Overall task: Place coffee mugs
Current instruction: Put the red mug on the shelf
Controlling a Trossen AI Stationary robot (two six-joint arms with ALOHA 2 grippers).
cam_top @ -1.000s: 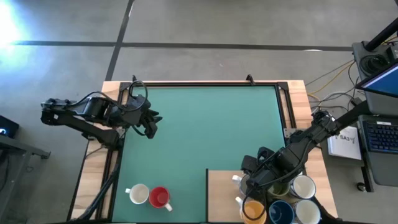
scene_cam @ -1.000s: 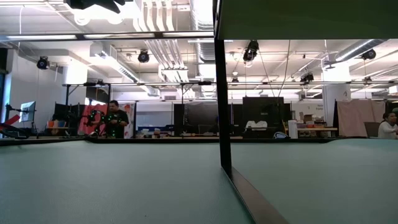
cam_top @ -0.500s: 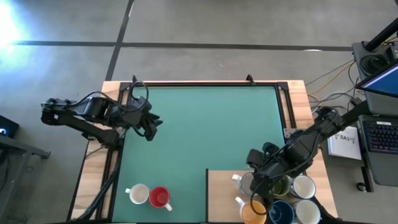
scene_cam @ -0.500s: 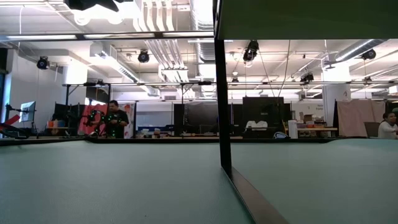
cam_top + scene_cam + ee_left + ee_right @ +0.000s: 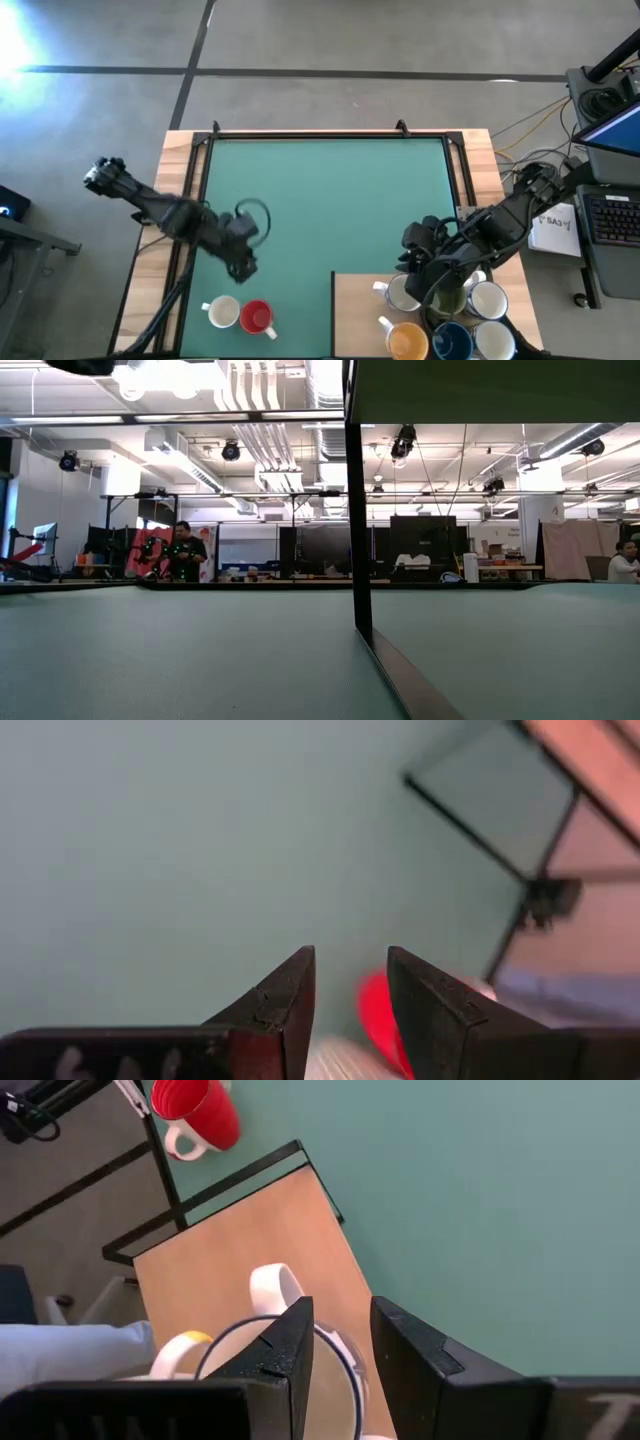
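My right gripper (image 5: 425,285) hangs over the light wooden board (image 5: 355,305) at the near right corner of the green table mat (image 5: 330,200), its two dark fingers (image 5: 290,1350) a narrow gap apart, well above a white ceramic mug (image 5: 403,293). The rim lies below them, and they are not pressing on it. That mug's white handle (image 5: 275,1285) sticks out over the board just ahead of my fingertips.

Crowded round it on the same board: an orange mug (image 5: 407,341), a dark blue mug (image 5: 452,342), a white mug with an olive-green inside (image 5: 450,300) partly under my arm, and two more white mugs (image 5: 488,300) at the right edge. Six mugs stand here, touching or just beside one another.

Well apart, near the front left of the mat, a red mug (image 5: 257,317) and another white mug (image 5: 221,312) stand side by side, two in all.

My left gripper (image 5: 243,266) hovers just behind that pair, fingers slightly parted and holding nothing; the red mug shows blurred beyond its fingertips (image 5: 300,985).

Past the table's far edge, two people (image 5: 183,552) appear in the workshop at benches, one on the left and one at the far right.
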